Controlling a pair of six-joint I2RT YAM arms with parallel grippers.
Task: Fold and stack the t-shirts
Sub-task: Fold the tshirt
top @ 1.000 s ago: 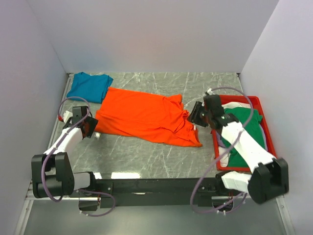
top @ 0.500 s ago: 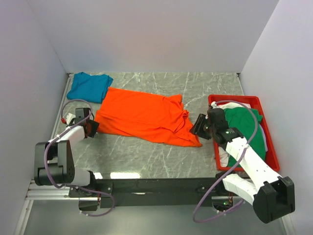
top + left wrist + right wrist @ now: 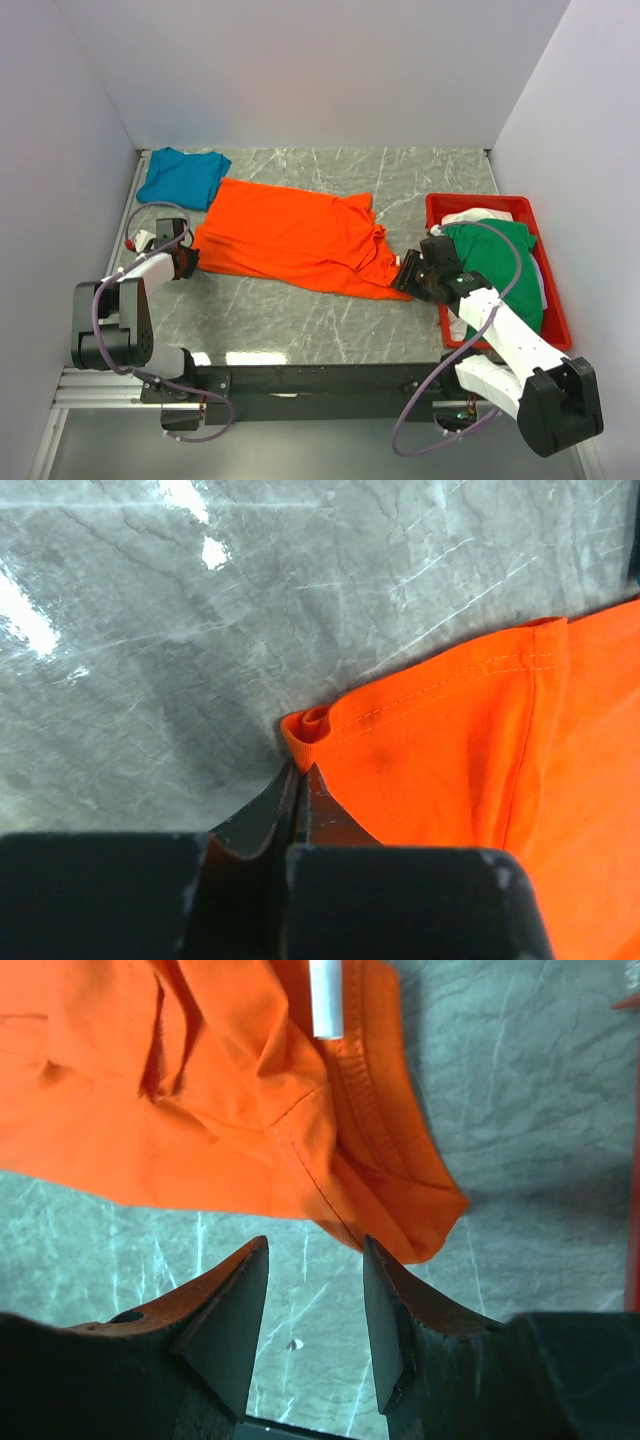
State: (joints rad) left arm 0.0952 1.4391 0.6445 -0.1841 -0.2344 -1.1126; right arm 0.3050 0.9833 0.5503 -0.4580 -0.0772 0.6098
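Left gripper [image 3: 298, 780] is pinched tight on the nine o'clock corner of the orange shirt [image 3: 290, 235]. Right gripper [image 3: 315, 1247], open and empty, should bite the four o'clock hem fully.

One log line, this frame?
left pincer: shut on orange t-shirt corner | right pincer: open, at its other corner | green t-shirt: in tray

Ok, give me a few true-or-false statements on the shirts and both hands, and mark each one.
1. The left hand is shut on a corner of the orange t-shirt. True.
2. The right hand is shut on the green shirt. False: it is open, at the orange t-shirt's near right corner.
3. The teal t-shirt lies in the tray. False: it lies on the table, at the far left corner.
4. The green t-shirt lies in the red tray. True.
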